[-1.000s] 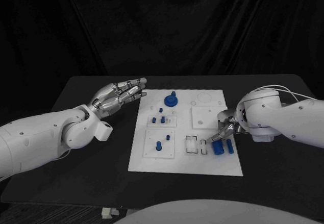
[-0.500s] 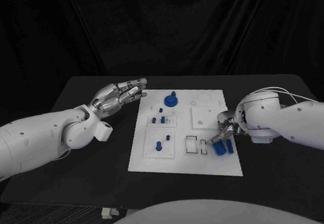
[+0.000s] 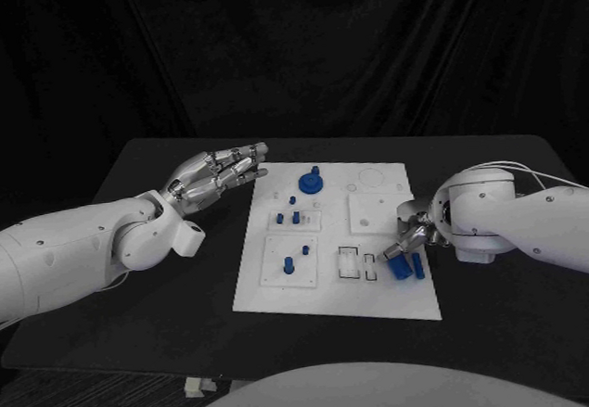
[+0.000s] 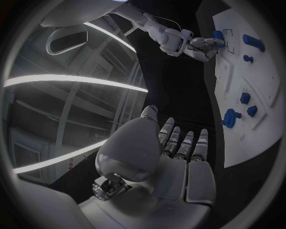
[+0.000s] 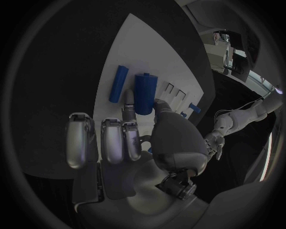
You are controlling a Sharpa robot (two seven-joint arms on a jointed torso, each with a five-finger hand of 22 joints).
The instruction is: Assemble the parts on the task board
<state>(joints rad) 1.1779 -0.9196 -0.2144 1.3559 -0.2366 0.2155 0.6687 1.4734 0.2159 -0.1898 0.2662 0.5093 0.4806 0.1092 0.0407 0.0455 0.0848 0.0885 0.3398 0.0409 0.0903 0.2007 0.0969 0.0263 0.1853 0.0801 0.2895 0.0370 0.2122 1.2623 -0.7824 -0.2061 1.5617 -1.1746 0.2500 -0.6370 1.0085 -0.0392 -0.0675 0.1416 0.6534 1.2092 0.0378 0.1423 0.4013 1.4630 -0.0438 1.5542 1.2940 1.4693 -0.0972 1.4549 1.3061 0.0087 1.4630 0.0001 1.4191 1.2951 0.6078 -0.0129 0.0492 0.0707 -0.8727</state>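
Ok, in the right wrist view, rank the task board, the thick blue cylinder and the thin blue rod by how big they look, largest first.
1. The task board, by far the largest.
2. The thick blue cylinder, touched by the right hand at its fingers.
3. The thin blue rod: about as long, clearly slimmer, lying slightly farther from the camera.

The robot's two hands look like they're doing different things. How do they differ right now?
The left hand hovers beside the white board, off its edge over the black table, with fingers stretched out and nothing in them. The right hand is down at the board's other side, fingers bent, touching the thick blue cylinder, with a thinner blue rod lying next to it. Both hands are silver on white arms.
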